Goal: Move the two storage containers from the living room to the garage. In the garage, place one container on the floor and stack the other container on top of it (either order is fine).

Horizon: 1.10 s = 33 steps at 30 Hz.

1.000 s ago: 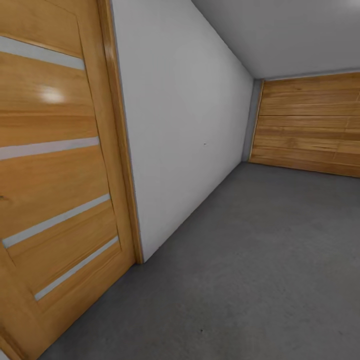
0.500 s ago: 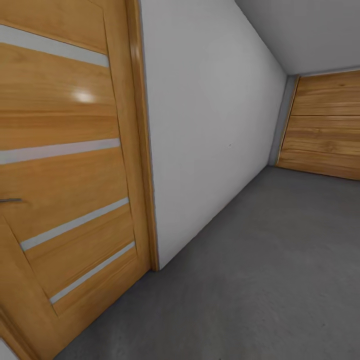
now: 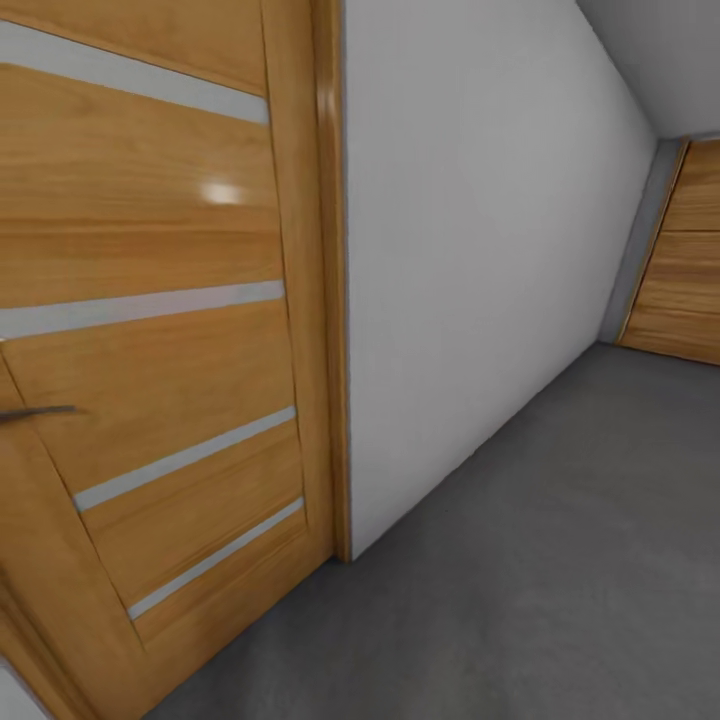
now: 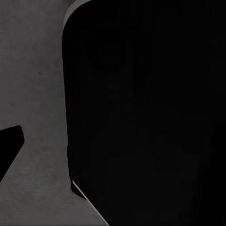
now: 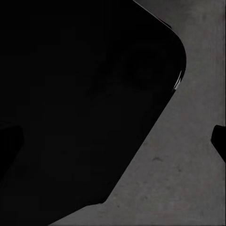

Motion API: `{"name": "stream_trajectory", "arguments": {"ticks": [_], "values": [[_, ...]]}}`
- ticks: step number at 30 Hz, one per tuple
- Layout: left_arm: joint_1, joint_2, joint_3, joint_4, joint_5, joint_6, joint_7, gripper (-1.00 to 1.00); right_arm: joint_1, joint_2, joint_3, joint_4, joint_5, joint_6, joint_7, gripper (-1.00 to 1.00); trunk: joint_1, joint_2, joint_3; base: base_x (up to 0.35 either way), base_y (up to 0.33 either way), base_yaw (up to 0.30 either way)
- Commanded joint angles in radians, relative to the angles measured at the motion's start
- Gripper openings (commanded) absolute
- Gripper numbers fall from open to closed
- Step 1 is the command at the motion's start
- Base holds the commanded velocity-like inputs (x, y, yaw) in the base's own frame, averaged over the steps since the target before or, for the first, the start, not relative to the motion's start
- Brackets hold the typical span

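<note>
The head view looks down along one side of the garage. A wooden door with pale horizontal strips takes up the left part of the view, its frame running upright beside a plain grey-white wall. A thin metal handle pokes in at the door's left edge. The wall runs away to the right and meets a wood-panelled door at the far end of the room. Below it all lies the floor, dark grey, rough concrete, reaching right up to the foot of the wall and the wooden door.

In the left wrist view a big black rounded body hangs over the same speckled concrete, and a dark finger tip juts in from the edge of the picture. The right wrist view shows much the same: a large black shape above the grey concrete, with a dark finger tip at one edge. From these pictures I cannot tell whether either set of jaws is released or clenched. No orange-red bin can be made out in any of the three views, so where the two containers are cannot be told
</note>
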State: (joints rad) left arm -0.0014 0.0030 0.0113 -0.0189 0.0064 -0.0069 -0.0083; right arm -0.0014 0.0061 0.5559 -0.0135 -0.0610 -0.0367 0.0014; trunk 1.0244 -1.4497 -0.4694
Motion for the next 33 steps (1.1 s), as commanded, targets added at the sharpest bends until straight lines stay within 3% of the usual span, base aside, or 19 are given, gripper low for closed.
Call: {"name": "stream_trajectory", "arguments": {"ticks": [1, 20, 33], "values": [[0.0, 0.0, 0.001, -0.001, 0.001, -0.001, -0.001, 1.0, 0.0, 0.0, 0.006, 0.0, -0.006, -0.003, 0.0, 1.0, 0.001, 0.0, -0.001, 0.321, 0.0, 0.269], [0.0, 0.0, 0.001, 0.0, 0.001, -0.001, 0.0, 1.0, 0.0, -0.001, 0.006, 0.0, -0.006, -0.003, 0.0, 1.0, 0.001, 0.0, -0.001, 0.315, 0.0, 0.269], [0.0, 0.0, 0.0, -0.001, 0.001, -0.001, 0.0, 1.0, 0.0, -0.002, 0.006, 0.0, -0.006, -0.003, 0.0, 1.0, 0.001, 0.0, -0.001, 0.063, 0.0, 0.105]]}}
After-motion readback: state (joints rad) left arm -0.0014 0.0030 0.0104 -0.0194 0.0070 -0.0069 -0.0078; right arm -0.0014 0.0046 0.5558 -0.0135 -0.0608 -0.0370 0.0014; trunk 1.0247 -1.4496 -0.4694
